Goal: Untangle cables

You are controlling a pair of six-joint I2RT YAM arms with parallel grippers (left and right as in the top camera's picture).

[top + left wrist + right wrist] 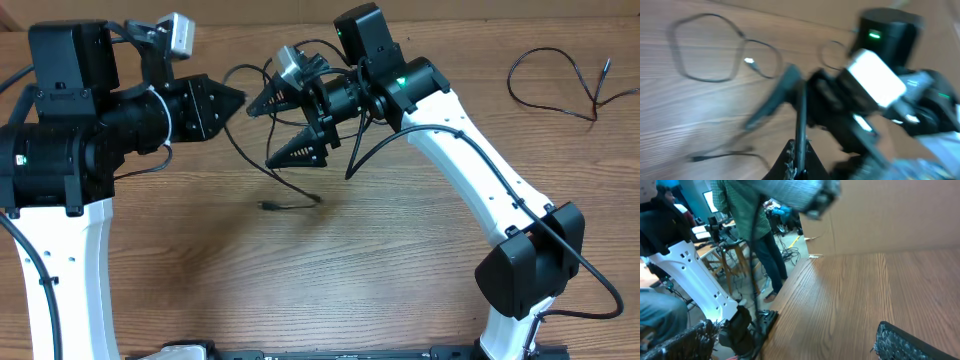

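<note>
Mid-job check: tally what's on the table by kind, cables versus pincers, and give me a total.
Cables: 2 that I can tell apart (loose cable, held cable)
Pincers: 2 (left pincer, right pincer)
Total: 4

Left hand is raised and pinched closed, with its tip at a thin black cable. Right hand faces it, fingers spread wide, strands looping around them. I see that cable drop to the desk, plug end lying flat. Second cable lies loose at far right, well apart.
</note>
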